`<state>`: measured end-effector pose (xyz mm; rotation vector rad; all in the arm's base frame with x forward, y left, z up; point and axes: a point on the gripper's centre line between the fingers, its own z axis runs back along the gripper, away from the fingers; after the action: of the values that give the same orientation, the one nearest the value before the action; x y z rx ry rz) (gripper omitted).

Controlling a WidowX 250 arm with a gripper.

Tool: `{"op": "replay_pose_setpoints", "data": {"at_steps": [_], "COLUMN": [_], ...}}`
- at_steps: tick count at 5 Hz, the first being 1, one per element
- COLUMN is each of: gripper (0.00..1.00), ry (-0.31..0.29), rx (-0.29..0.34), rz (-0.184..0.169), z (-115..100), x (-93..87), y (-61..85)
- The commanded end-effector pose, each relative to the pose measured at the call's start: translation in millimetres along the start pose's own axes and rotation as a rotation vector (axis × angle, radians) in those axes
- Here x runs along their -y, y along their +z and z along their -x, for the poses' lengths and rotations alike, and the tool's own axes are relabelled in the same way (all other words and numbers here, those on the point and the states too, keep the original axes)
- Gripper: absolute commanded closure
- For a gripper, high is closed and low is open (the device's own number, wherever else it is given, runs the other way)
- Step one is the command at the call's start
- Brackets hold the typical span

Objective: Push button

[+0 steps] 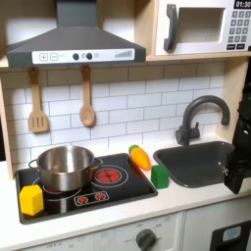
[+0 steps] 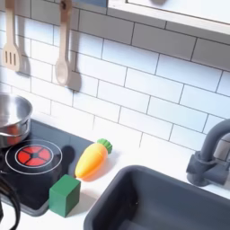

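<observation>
Several sets of buttons show in the first exterior view: small red ones on the stove panel (image 1: 89,197), a row on the range hood (image 1: 84,57), and the microwave keypad (image 1: 240,25). My gripper (image 1: 238,167) is a dark shape at the first exterior view's right edge, over the right end of the sink (image 1: 196,162) and far from all of them. Its fingers are cut off by the frame, so open or shut is unclear. The red burner (image 2: 34,154) shows in the second exterior view.
A steel pot (image 1: 64,167) stands on the left burner with a yellow block (image 1: 31,199) in front. An orange carrot (image 2: 92,159) and green block (image 2: 65,194) lie between stove and sink. The faucet (image 1: 201,113) rises behind the sink. A spatula (image 1: 37,103) and spoon (image 1: 87,98) hang on the wall.
</observation>
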<state>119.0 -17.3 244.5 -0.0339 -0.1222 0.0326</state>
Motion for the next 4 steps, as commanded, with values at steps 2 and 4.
{"op": "replay_pose_setpoints", "data": {"at_steps": [2, 4], "gripper": [0.00, 1.00], "ry": [0.036, 0.112], "rx": [0.031, 0.035], "rz": [-0.041, -0.070], "z": [-22.2, -64.8], "x": [-9.9, -30.8], "y": [-4.1, -18.3]}}
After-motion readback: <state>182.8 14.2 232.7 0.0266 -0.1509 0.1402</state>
